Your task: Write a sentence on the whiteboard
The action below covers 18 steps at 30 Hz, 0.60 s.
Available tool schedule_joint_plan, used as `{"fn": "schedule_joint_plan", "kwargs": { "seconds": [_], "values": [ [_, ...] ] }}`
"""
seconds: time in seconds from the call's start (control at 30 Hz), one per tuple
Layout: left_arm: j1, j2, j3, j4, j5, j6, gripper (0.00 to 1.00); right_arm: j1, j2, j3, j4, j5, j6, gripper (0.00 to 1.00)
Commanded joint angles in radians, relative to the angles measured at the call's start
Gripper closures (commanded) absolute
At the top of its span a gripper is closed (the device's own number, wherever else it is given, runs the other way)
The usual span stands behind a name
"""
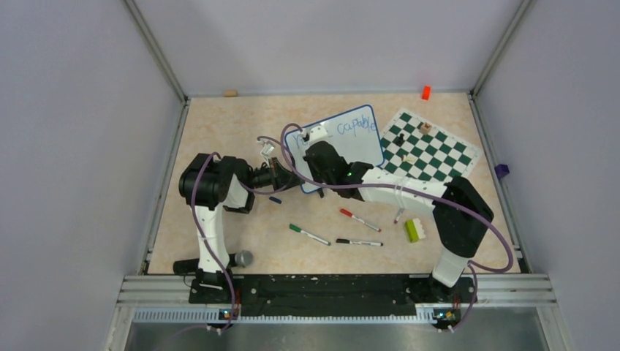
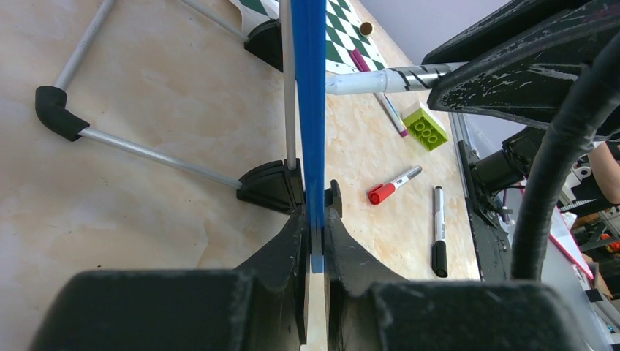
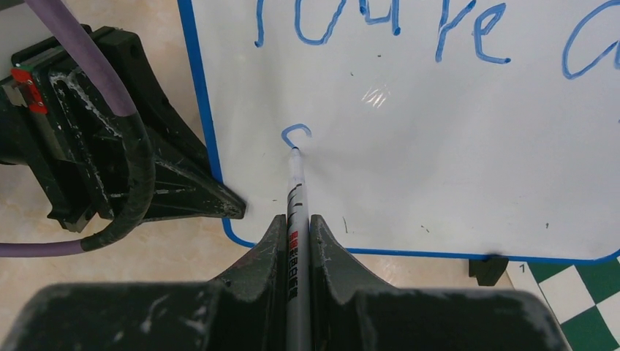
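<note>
The whiteboard (image 1: 363,146) stands tilted on the table, blue-framed, next to the chess mat. My left gripper (image 1: 281,176) is shut on its blue frame (image 2: 308,110) near the lower left corner, with the edge pinched between the jaws (image 2: 314,238). My right gripper (image 3: 296,228) is shut on a white marker (image 3: 295,186). The marker's tip touches the board (image 3: 439,146) at a small blue curl (image 3: 296,133) under the first line. The sentence reads "You're" (image 3: 380,22) and "capable" (image 1: 356,124) in blue. In the top view the right gripper (image 1: 322,155) covers the board's left part.
A red-capped pen (image 1: 359,219), a green-capped pen (image 1: 308,234) and a black pen (image 1: 358,242) lie in front of the board. A blue cap (image 1: 275,199) and a green-and-white brick (image 1: 415,229) lie nearby. The chess mat (image 1: 439,157) carries a few pieces. The board's wire stand (image 2: 146,153) spreads behind it.
</note>
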Motion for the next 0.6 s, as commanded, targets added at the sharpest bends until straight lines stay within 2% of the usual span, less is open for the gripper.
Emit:
{"fn": "schedule_joint_plan", "kwargs": {
  "seconds": [0.0, 0.3, 0.57],
  "values": [
    [-0.001, -0.024, 0.003, 0.095, 0.055, 0.016, 0.94, 0.004, 0.010, 0.013, -0.045, 0.058, -0.006, 1.00],
    [0.001, -0.027, 0.002, 0.095, 0.055, 0.018, 0.94, 0.004, 0.006, -0.006, -0.052, -0.016, -0.002, 1.00],
    [0.001, -0.028, 0.002, 0.095, 0.056, 0.017, 0.94, 0.004, -0.011, -0.019, 0.031, -0.074, -0.010, 1.00]
  ]
}}
